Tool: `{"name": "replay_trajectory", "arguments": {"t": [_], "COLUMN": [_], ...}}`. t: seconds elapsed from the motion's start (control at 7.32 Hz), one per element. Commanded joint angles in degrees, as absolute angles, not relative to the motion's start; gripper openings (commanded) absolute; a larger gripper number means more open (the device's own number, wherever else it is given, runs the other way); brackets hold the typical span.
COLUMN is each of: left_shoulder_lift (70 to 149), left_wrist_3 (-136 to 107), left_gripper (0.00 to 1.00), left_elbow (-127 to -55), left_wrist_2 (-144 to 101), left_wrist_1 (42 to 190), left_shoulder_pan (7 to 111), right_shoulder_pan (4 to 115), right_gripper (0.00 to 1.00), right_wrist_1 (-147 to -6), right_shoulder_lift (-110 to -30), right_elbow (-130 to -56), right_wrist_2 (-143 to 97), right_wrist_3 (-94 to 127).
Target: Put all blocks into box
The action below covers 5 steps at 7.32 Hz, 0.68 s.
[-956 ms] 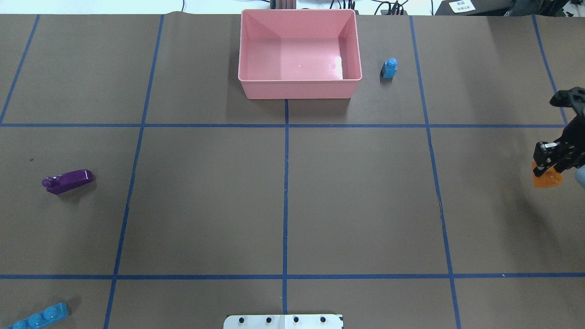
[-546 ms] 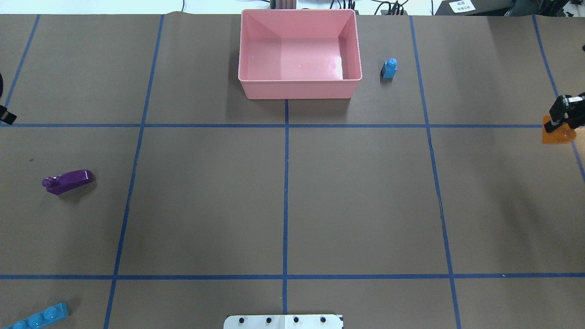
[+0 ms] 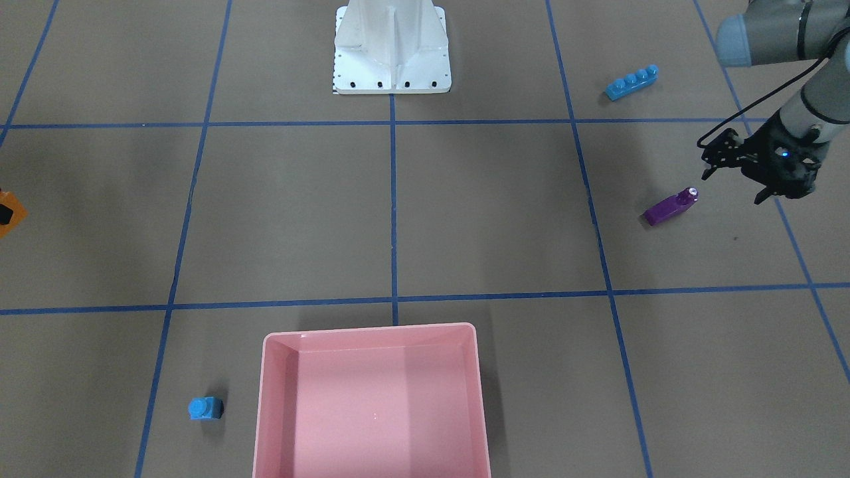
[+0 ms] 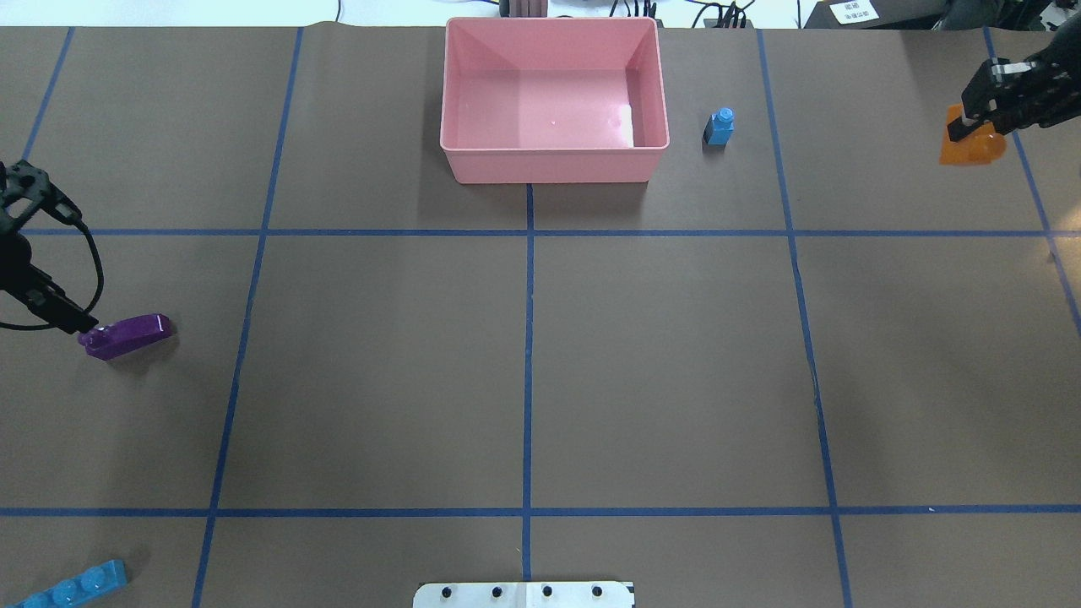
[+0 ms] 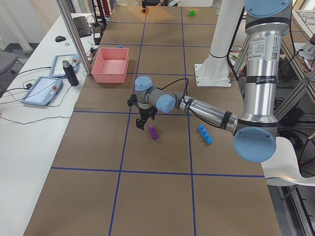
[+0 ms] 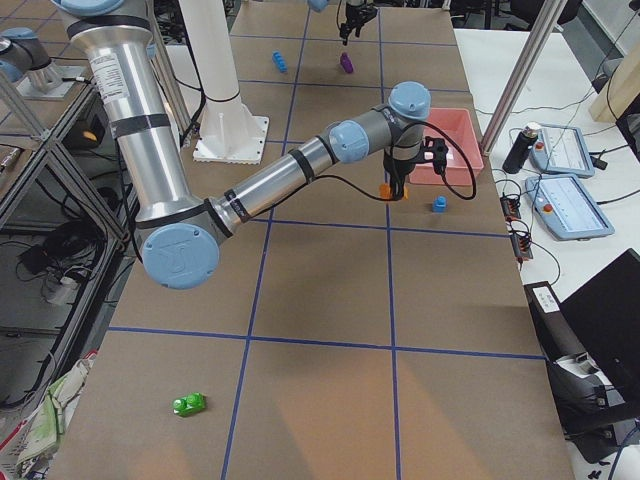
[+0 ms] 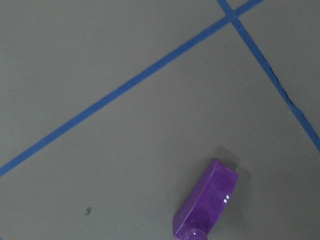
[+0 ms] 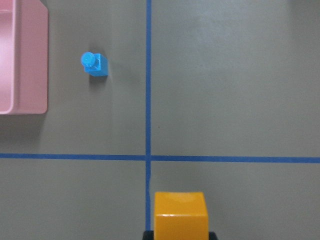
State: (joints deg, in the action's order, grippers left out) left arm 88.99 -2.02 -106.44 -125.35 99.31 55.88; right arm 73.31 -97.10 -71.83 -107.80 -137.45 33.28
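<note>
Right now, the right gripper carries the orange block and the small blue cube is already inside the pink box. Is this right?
Not quite. The small blue cube stands on the table beside the pink box, not inside it; the overhead view shows this. The right gripper does carry the orange block.

A robotics lab: teach pendants (image 6: 572, 207) beside a tape-gridded table (image 4: 676, 371).

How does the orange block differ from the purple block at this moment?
The orange block is clamped in the right gripper; the purple block lies free on the table, near the open left gripper. In the overhead view the orange block is to the right of the box, the purple block far to its left. Both are outside the box.
</note>
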Motion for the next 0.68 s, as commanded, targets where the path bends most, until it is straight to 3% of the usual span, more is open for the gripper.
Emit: {"name": "replay_trajectory", "arguments": {"t": [0.0,0.55], "left_shoulder_lift": [88.94,91.04], "left_wrist_3": [-2.02,-1.76], "left_gripper": [1.0,1.0], "left_elbow": [-105.12,-102.41], "left_wrist_2": [-124.72,-117.69], "left_wrist_1": [99.84,99.84], "left_shoulder_pan": [51.52,49.49], "right_shoulder_pan": [72.16,69.17], "right_gripper": [0.0,0.0], "right_wrist_1": [-97.03,-96.94], "right_shoulder_lift": [-67.25,-64.16], "right_elbow": [-107.32,-106.96], "right_wrist_2": [-137.37,-136.85], "right_wrist_3": [36.99,40.52]}}
